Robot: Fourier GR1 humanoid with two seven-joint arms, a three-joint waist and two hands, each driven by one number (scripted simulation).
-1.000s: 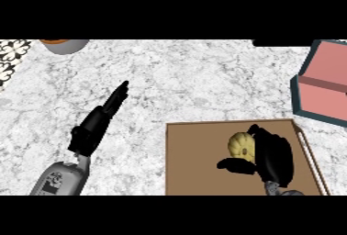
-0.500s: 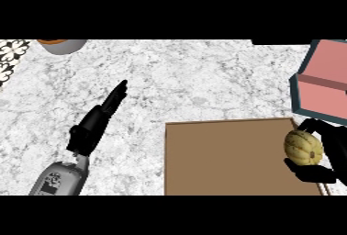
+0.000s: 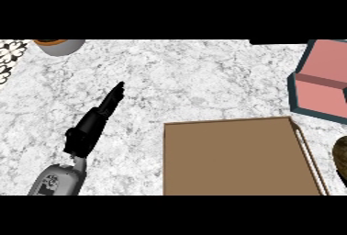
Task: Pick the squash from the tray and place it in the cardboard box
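The brown tray [image 3: 230,158] lies at the lower right with nothing on it. The squash [image 3: 341,151], olive-yellow, shows only as a sliver at the view's right edge, just past the tray's right rim. A black bit of my right hand [image 3: 343,176] shows under it, and the rest is out of view. The cardboard box [image 3: 324,80], pink inside with dark teal walls, stands open at the upper right, beyond the squash. My left hand [image 3: 95,124] lies flat on the counter left of the tray, fingers straight and pointing up the view, holding nothing.
A grey bowl [image 3: 59,46] with an orange-brown inside stands at the top left. A black-and-white patterned thing [image 3: 9,57] shows at the left edge. The marble counter [image 3: 196,78] stretches between the tray, the bowl and the box.
My right hand has lifted the squash off the tray and carried it rightward, almost out of view. The tray now holds nothing. The left hand has not moved.
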